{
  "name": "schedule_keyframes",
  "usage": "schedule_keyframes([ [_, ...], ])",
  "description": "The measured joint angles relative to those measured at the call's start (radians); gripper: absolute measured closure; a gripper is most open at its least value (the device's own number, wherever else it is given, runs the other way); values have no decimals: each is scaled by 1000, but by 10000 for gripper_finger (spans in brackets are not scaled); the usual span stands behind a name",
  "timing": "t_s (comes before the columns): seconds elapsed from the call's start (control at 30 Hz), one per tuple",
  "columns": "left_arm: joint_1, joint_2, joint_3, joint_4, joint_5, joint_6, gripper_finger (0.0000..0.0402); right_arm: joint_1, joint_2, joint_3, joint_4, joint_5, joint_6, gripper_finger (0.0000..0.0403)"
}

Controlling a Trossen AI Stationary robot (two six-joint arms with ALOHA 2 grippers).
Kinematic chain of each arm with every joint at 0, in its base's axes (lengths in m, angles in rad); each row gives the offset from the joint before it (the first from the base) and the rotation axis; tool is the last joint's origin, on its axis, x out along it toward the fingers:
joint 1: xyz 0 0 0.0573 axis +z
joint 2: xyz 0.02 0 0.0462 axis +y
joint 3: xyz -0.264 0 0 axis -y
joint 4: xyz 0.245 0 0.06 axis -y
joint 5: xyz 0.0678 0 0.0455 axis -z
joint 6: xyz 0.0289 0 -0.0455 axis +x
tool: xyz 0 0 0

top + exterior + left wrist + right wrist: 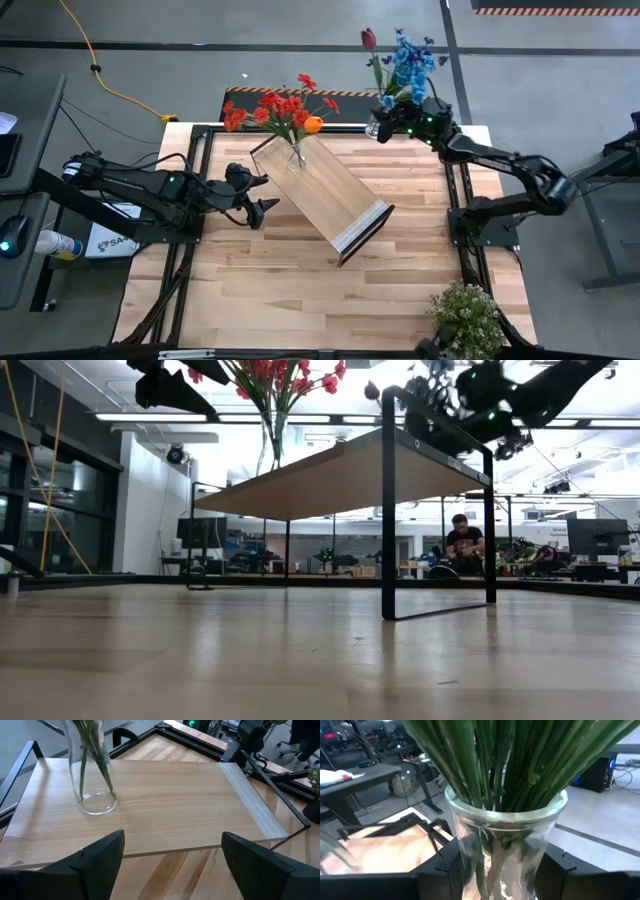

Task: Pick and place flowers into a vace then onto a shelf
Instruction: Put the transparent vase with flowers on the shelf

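Flowers, red and orange (283, 108), stand in a clear vase (296, 155) on the shelf (322, 194) near its far end. Left gripper (257, 196) hangs just beside the shelf's edge, fingers (97, 857) spread wide, touching nothing. Right gripper (381, 124), at the table's far edge, is clamped around a second glass vase (505, 845) holding blue and maroon blooms (405, 62), stems upright.

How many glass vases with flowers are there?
2. One vase of red and orange flowers stands on the shelf, at its far end. The other vase, with blue flowers, is held by the right claw past the table's far edge.
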Motion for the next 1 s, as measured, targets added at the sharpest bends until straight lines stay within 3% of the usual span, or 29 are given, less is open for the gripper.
schedule_keyframes([
  [0.17, 0, 0, 0, 0, 0, 0, 34, 0, -125, 0, -103, -4, 0, 243],
  [0.3, 0, 0, 0, 0, 0, 0, 34, 0, -219, 0, -175, -70, 0, 243],
  [0.63, 0, 0, 0, -8, 6, 0, 34, 1, -394, 0, -299, -358, -51, 243],
  [0.83, 0, 0, 0, -30, 7, 0, 34, 1, -409, 0, -299, -605, -97, 243],
  [1.0, 0, 0, 0, -32, 8, 0, 34, 3, -389, 0, -295, -726, -124, 243],
])
